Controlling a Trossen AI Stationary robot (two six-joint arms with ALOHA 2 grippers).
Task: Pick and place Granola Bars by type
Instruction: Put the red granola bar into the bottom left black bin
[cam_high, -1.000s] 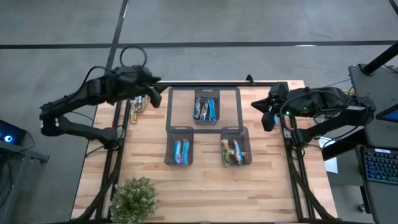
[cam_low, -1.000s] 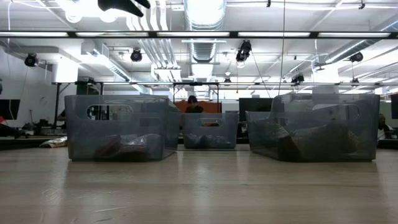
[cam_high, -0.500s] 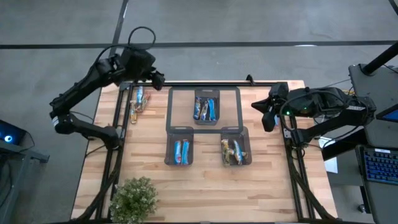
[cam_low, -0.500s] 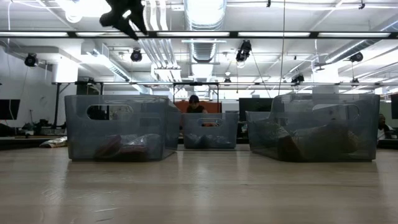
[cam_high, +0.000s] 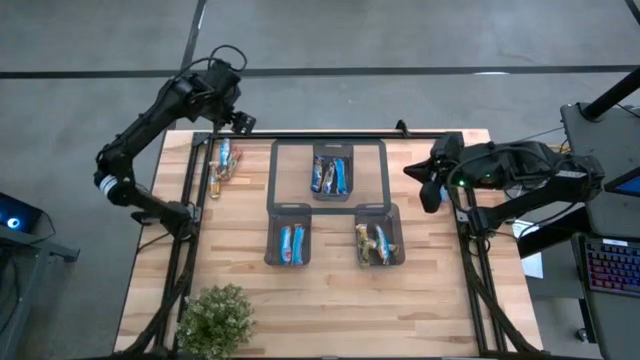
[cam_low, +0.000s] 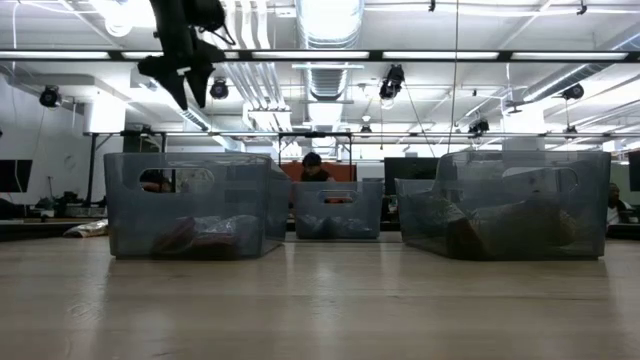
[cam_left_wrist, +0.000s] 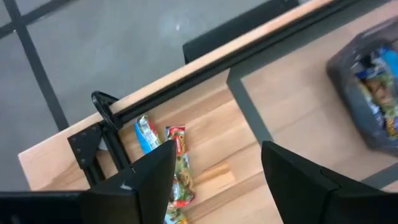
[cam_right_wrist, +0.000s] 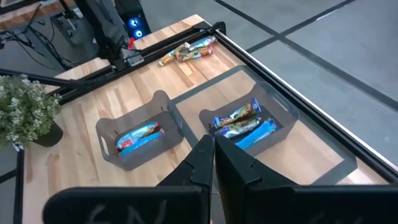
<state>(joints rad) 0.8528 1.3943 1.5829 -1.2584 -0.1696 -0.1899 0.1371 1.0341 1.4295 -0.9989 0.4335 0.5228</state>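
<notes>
At the far left we see the left gripper (cam_high: 243, 121) raised high over the table's back-left corner, its two dark fingers (cam_left_wrist: 154, 171) spread wide with nothing between them; in the low view it hangs up near the ceiling lights (cam_low: 178, 80). Just below and a little in front of that gripper lie the loose Granola Bars (cam_high: 222, 165) on the bare wood, a blue one and red and brownish ones lying bunched side by side beside the table's edge rail; the left wrist view shows them (cam_left_wrist: 165, 163) directly under its open fingers, well apart from them in height. To the gripper's right stands the back bin (cam_high: 332, 148), holding several blue-wrapped bars and sitting inside a dark rectangular outline marked on the table (cam_high: 430, 300). In front of it, and farther from the left gripper, the front-left bin (cam_high: 288, 212) holds red-and-blue bars, and the front-right bin (cam_high: 378, 212) holds brownish-gold ones. A potted plant (cam_high: 215, 320) sits at the table's front-left corner, well away from both grippers. At the right edge the right gripper (cam_high: 430, 193) waits, hovering above the table's side rail, its fingers (cam_right_wrist: 203, 160) pressed together and empty, with the three bins out ahead of it.
</notes>
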